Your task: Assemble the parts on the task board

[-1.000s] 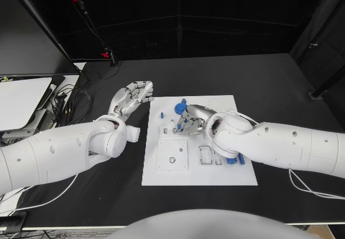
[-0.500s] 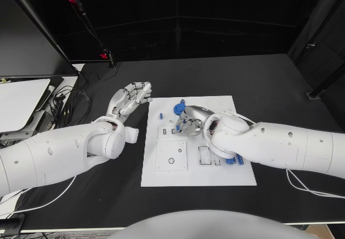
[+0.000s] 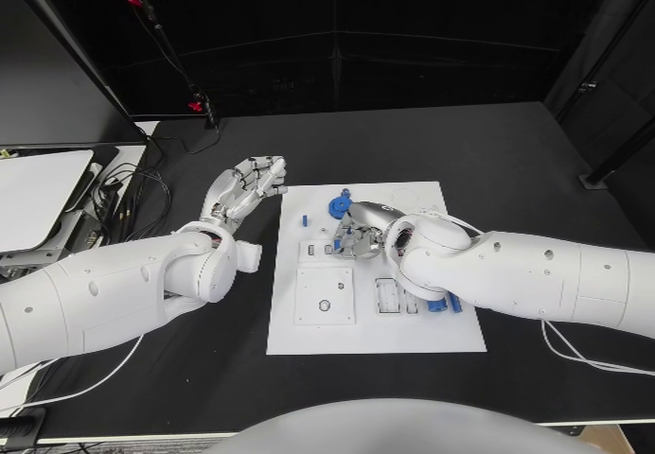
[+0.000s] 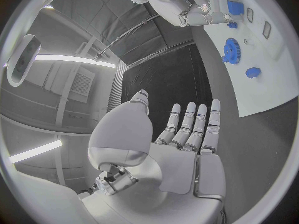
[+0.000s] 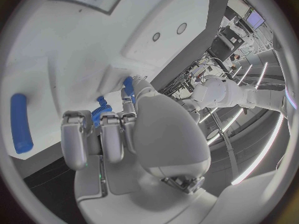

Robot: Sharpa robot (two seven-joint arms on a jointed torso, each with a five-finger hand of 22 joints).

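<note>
The white task board (image 3: 410, 336) lies mid-table. My right hand (image 3: 361, 231) is bent down onto its upper middle, fingers curled around a small blue part (image 5: 99, 112) that shows between its fingertips, touching the board (image 5: 74, 45). Just beyond that hand sits a blue gear (image 3: 337, 204), with a tiny blue piece (image 3: 305, 218) to its left. The left wrist view shows the gear (image 4: 231, 51), the tiny piece (image 4: 252, 72) and the right hand (image 4: 196, 7). My left hand (image 3: 250, 185) hovers flat off the board's left edge, fingers spread (image 4: 187, 129), holding nothing.
More blue pieces (image 3: 441, 305) lie beside my right forearm, and a blue rod (image 5: 20, 122) lies on the board near the right hand. A recessed square block (image 3: 327, 294) occupies the board's left half. Cables and a white panel (image 3: 41, 194) sit at the table's left.
</note>
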